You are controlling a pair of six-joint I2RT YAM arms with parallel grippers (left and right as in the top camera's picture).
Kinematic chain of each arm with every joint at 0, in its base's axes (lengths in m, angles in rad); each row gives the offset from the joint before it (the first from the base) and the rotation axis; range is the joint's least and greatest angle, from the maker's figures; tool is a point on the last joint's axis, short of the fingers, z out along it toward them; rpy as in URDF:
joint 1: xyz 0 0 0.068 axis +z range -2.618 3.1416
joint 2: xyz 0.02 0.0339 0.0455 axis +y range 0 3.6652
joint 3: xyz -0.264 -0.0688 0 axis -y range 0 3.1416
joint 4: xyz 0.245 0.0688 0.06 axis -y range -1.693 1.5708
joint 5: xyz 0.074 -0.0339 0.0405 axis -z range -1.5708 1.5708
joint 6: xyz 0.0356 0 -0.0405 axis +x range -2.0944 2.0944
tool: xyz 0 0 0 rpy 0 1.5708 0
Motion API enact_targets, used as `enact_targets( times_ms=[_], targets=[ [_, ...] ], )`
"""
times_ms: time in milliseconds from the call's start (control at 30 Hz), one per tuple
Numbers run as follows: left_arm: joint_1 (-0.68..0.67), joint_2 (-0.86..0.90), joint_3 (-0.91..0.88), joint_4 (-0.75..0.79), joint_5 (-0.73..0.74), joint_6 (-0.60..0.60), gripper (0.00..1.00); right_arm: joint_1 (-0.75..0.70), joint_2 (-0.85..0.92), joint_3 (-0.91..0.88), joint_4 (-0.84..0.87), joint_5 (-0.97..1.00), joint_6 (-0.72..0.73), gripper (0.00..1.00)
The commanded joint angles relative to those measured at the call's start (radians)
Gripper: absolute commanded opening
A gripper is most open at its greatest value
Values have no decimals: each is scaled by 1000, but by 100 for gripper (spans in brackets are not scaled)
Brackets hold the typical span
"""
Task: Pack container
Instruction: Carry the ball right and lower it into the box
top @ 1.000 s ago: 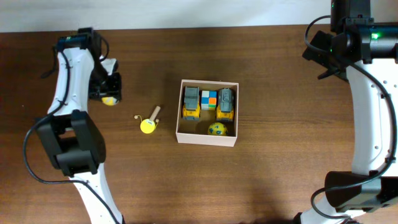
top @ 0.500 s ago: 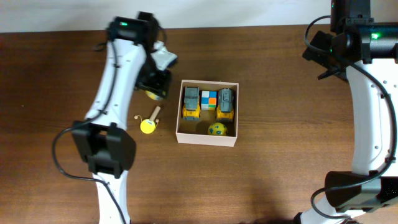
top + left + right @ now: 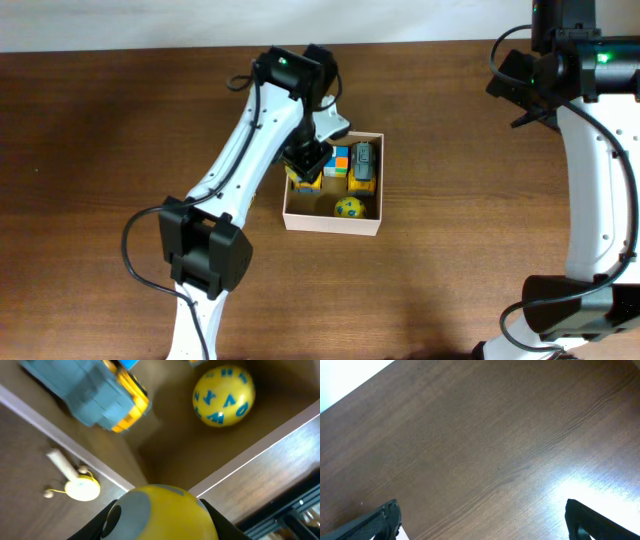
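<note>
While one brown table (image 3: 450, 280) holds everything, two white arms (image 3: 240, 160) reach over it. One container (image 3: 333, 222) (white outside, brown inside) sits in the middle. The left gripper (image 3: 307, 160) hangs over its left side, fingers (image 3: 102, 525) half closed around one yellow ball (image 3: 160, 515). The right gripper (image 3: 482, 522) is spread wide, far right, holding nothing. Inside the container lie two trucks (image 3: 363, 166), one colored cube (image 3: 338, 162) and one ball with blue letters (image 3: 348, 207). One small yellow stick toy (image 3: 80, 487) lies just outside.

White box (image 3: 332, 225), tan inside. Lettered ball (image 3: 223, 395): yellow w/ blue marks. Near ball (image 3: 160, 512): yellow, grey patch. Truck (image 3: 90, 392): grey-blue + yellow. Counter (image 3: 470, 435): dark brown, wood grain.
</note>
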Motion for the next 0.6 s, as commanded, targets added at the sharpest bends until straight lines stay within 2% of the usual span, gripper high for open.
enact_targets(
  times_ms=[0, 267, 567],
  targets=[
    [1, 3, -83, -5, -11, 19, 38, -4, 3, 3, 0, 16, 4, 99],
    [-9, 4, -217, 27, 20, 20, 38, -4, 3, 3, 0, 16, 4, 99],
    [-30, 5, -236, 56, 38, 20, 38, -4, 3, 3, 0, 15, 4, 99]
  ],
)
